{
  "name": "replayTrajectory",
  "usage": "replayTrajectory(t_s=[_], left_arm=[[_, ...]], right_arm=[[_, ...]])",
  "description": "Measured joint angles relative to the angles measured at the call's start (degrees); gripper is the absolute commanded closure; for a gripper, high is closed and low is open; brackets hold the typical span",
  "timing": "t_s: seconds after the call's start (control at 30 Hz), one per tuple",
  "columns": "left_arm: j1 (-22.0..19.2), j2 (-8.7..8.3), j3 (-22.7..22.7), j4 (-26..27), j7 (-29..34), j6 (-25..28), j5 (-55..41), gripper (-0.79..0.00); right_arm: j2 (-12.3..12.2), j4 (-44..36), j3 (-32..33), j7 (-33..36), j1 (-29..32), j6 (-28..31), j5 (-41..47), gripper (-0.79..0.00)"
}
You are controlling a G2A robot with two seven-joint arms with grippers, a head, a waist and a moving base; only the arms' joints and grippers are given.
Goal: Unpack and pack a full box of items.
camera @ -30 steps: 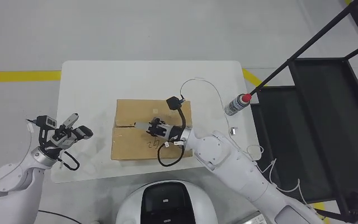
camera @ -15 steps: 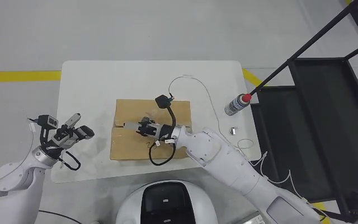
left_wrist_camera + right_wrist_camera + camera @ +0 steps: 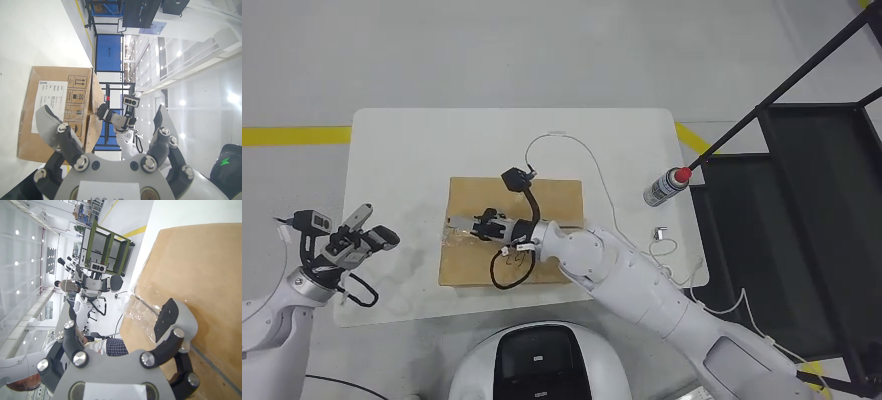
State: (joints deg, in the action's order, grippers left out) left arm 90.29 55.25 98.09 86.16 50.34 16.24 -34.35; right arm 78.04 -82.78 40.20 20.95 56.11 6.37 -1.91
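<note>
A closed cardboard box (image 3: 542, 200) sits mid-table, and its labelled side faces the left wrist view (image 3: 56, 98). Crumpled clear tape (image 3: 138, 310) lies along the top seam near the box's left edge (image 3: 456, 228). My right gripper (image 3: 482, 224) hovers over that end of the seam, open (image 3: 119, 303). One black-padded finger (image 3: 167, 315) is above the taped seam, the other finger (image 3: 70, 313) is raised above the first. My left gripper (image 3: 372, 227) is open beside the table's left edge, apart from the box, with nothing between its fingers (image 3: 101, 109).
A red-capped spray can (image 3: 666, 187) stands at the table's right edge, with a small metal clip (image 3: 663, 235) near it. A thin white cable (image 3: 587, 152) loops over the table behind the box. A black rack (image 3: 787, 210) stands right of the table (image 3: 402, 140).
My right gripper has slid left along the box's top seam, from near the middle to the left end. My left arm has drifted slightly left and toward the front.
</note>
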Motion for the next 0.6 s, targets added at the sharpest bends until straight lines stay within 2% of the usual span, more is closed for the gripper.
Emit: replayTrajectory(t_s=[0.27,0.47,0.6], left_arm=[[1.3,0.15,1.1,0.8,-1.0,0.1,-0.5,-0.785],[0.4,0.31,0.4,0.7,-0.2,0.1,-0.6,-0.785],[-0.3,0.41,0.2,0.4,0.8,0.6,-1.4,-0.785]], right_arm=[[0.5,-0.4,1.4,1.5,0.7,1.9,4.2,-0.785],[-1.8,-7.5,7.9,7.0,6.2,0.4,4.0,-0.785],[-4.3,-14.6,15.3,13.0,12.3,-1.7,2.6,-0.785]])
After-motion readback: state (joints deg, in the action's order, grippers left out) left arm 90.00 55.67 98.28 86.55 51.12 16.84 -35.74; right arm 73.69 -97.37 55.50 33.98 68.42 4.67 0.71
